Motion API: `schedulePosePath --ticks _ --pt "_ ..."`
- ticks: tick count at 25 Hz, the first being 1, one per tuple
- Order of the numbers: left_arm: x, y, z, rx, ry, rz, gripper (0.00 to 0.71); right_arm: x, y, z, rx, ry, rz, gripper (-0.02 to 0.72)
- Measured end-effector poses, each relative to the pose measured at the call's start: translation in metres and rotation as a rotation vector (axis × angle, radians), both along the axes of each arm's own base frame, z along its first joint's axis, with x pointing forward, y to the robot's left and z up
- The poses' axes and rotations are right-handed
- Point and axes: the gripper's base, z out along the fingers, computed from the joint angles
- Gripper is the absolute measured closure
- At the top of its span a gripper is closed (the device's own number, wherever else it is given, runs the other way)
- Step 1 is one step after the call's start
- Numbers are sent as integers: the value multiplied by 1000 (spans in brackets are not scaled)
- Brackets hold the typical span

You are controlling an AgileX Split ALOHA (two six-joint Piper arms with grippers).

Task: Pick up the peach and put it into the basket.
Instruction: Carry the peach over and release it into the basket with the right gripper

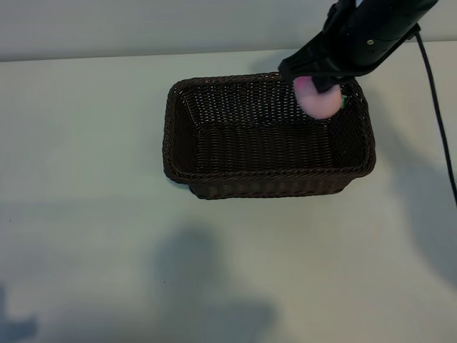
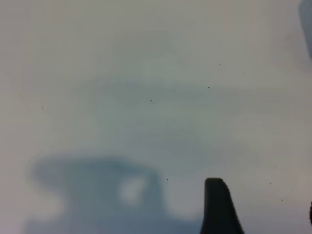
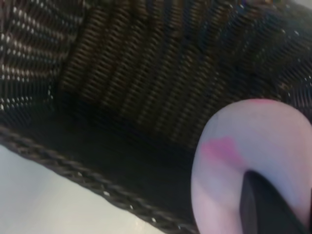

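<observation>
Right claw [image 1: 319, 89] clamped on peach [image 1: 319, 100], poised above far right corner of basket [image 1: 214, 182]. Best lowered inside rim before release, preventing bounce-out. Left claw [image 2: 220, 207] part-open, empty, parked over bare worktop [image 1: 86, 143].

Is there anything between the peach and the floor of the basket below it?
Nothing: in the exterior view the peach, held by the right claw, hangs over the bare floor of the basket.

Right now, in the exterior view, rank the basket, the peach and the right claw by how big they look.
1. basket, clearly largest.
2. right claw with its arm, but it is nearer the camera, so unsure.
3. peach, smallest, held in that claw.
</observation>
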Motion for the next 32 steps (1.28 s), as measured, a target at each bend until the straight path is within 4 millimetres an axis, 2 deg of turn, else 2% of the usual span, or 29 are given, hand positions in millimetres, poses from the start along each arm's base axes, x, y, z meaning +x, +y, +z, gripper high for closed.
schedulePosePath --ticks 4,10,13,16,20,23,25,28,30,32 --pt "0 0 0 0 -1 0 260 11 5 -21 -1 37 -7 662" --pt "0 0 0 0 -1 0 260 32 13 -78 -31 139 -13 662" --pt "0 0 0 0 -1 0 260 38 15 -100 -46 178 -14 662" --pt "0 0 0 0 -1 0 260 40 16 -110 -54 199 -14 661" --pt "0 0 0 0 -1 0 260 41 16 -110 -50 189 -15 639" --pt "0 0 0 0 -2 0 260 41 16 -109 -49 186 -16 557" --pt "0 0 0 0 -2 0 260 41 16 -109 -48 183 -16 453" --pt "0 0 0 0 -2 0 260 41 16 -109 -48 183 -16 234" --pt "0 0 0 0 -2 0 260 41 16 -109 -48 183 -16 117" --pt "0 0 0 0 -2 0 260 42 17 -107 -47 181 -15 43"
